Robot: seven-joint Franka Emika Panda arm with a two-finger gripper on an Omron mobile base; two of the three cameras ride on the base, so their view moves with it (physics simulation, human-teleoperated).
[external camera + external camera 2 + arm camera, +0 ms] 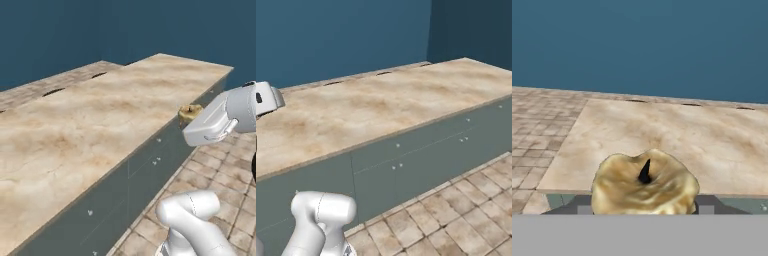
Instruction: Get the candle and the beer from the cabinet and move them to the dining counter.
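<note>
Candle (644, 182) gripped in tool (644, 207).

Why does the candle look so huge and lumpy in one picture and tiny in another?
Hand view: the candle sits right against the lens between the fingers, so it looms large, soft-edged and waxy. Left base view: farther off, it is a small blurry tan blob at the gripper, by the counter edge.

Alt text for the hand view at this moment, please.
A tan candle with a black wick sits close up between the gripper's dark finger tips, apparently held. Beyond it stretches the dining counter, its beige marble top against a blue wall, with tiled floor to the left.
</note>
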